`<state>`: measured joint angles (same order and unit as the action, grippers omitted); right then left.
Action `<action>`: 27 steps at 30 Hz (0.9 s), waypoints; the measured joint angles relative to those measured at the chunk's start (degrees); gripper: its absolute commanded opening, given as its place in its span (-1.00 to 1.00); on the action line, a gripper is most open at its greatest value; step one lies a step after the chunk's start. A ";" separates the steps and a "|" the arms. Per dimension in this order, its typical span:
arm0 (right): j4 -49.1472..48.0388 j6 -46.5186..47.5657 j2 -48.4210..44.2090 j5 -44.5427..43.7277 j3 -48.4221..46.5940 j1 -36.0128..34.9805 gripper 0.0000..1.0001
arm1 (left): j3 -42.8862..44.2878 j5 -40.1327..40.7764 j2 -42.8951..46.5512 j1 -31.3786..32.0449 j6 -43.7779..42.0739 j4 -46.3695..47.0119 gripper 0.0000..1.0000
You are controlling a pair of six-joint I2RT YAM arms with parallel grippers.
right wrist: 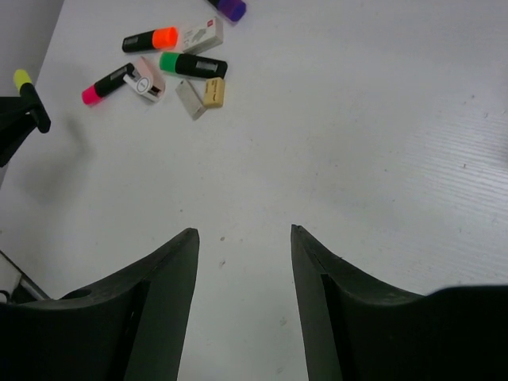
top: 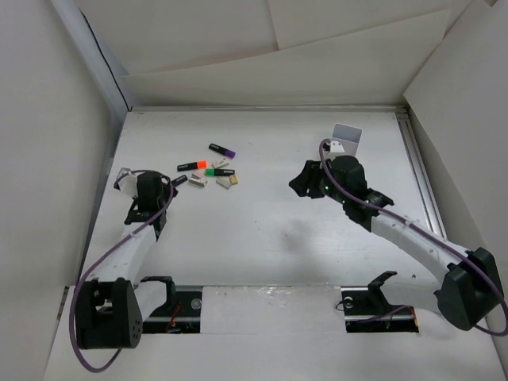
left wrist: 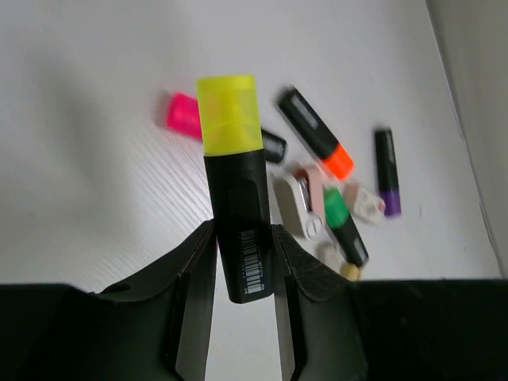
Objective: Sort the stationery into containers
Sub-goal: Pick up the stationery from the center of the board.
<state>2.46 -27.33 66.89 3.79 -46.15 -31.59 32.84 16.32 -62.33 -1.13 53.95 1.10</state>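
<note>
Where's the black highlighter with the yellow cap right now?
The yellow-capped highlighter is clamped in the left gripper, centre of the left wrist view; the pink-capped marker lies just behind its cap.

Seeing highlighters (top: 223, 150) and erasers (top: 228, 182) lying in a loose cluster on the table (top: 262, 238), at ten o'clock from its middle. Finding one more highlighter (left wrist: 236, 198) sitting between the fingers of the left gripper (left wrist: 242, 234), at eight o'clock from the cluster. Noting the compartment box (top: 347, 136) sitting well apart at two o'clock, just behind the right gripper (top: 297, 183).
</note>
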 measured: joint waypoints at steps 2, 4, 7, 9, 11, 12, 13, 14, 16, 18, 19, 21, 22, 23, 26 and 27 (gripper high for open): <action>-0.07 0.13 1.27 2.49 -0.24 0.22 0.22 | -3.32 -3.41 3.23 2.01 -0.85 2.75 -1.00; -0.13 -0.02 3.34 4.76 -0.90 0.48 0.26 | -5.57 -8.15 5.11 2.82 -2.32 5.99 -1.00; -0.42 -0.83 6.21 8.79 -2.34 0.52 0.31 | -7.23 -15.37 5.86 2.89 -4.70 10.56 -1.00; -0.72 -1.38 8.33 11.15 -3.98 0.42 0.34 | -7.72 -20.00 5.86 2.95 -6.34 13.20 -1.00; -1.18 -1.88 10.82 13.16 -6.25 0.35 0.36 | -8.39 -23.63 5.95 4.04 -7.50 16.28 -1.00; -1.33 -2.12 12.20 13.99 -7.76 0.22 0.39 | -8.70 -24.74 5.99 5.42 -8.04 17.77 -1.00; -1.53 -2.29 13.66 14.78 -9.42 0.07 0.42 | -8.92 -25.70 6.01 7.39 -8.66 19.17 -1.00; -1.73 -2.49 15.04 15.50 -11.08 -0.13 0.42 | -8.94 -26.40 5.92 9.73 -9.31 20.17 -1.00; -2.36 -2.58 17.27 17.09 -13.94 -0.68 0.45 | -8.59 -26.58 5.40 15.43 -11.17 21.86 -1.00; -2.91 -2.69 19.04 18.34 -16.46 -1.14 0.48 | -7.80 -26.73 4.31 20.33 -13.25 23.17 -1.00; -3.04 -2.78 19.71 18.73 -17.46 -1.42 0.48 | -7.34 -26.99 3.56 23.10 -13.84 23.78 -1.00; -3.19 -2.91 20.57 19.23 -18.91 -2.05 0.51 | -7.28 -27.87 2.47 25.66 -15.23 25.99 -1.00; -3.28 -2.93 20.85 19.34 -19.39 -2.43 0.54 | -7.28 -28.41 1.92 25.99 -15.82 26.93 -1.00; -3.30 -2.95 21.11 19.43 -19.78 -2.73 0.57 | -7.28 -28.83 1.44 26.10 -16.22 27.61 -1.00; -3.34 -2.89 22.25 19.58 -21.24 -3.30 0.65 | -7.28 -30.67 0.15 26.08 -17.49 29.79 -1.00; -3.32 -2.91 22.84 19.61 -21.86 -3.34 0.65 | -7.30 -31.36 0.00 26.08 -17.77 30.51 -1.00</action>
<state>-0.86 -30.24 89.73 23.40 -68.01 -34.94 25.54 -15.05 -62.33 24.95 36.18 31.62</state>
